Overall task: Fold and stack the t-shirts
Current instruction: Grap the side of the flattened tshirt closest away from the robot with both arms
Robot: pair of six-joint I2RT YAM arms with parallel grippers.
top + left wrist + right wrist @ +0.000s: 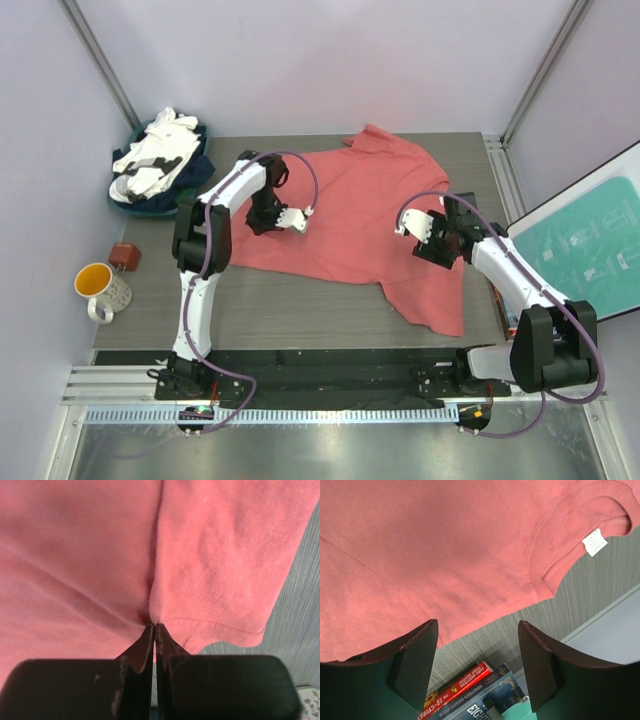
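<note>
Shirt: coral-red t-shirt (350, 210) lies spread over the middle of the grey worktop (300, 310), collar toward the right edge, one sleeve trailing toward the near right.
Left gripper: left gripper (153, 626) is pressed together on a fold of the coral-red t-shirt just beside the bottom hem (215, 625); creases in the cloth run in to the fingertips.
Right gripper: right gripper (477, 625) is spread wide and holds nothing, over the shirt's right edge near the collar.
Neck tag: white neck tag (594, 542) shows inside the collar.
Other shirts: pile of white and dark navy t-shirts (158, 165) sits at the far left corner, well apart from the red one.
Mug: orange-lined mug (100, 288) stands at the left edge.
Books: books (465, 682) show below the right fingers.
</note>
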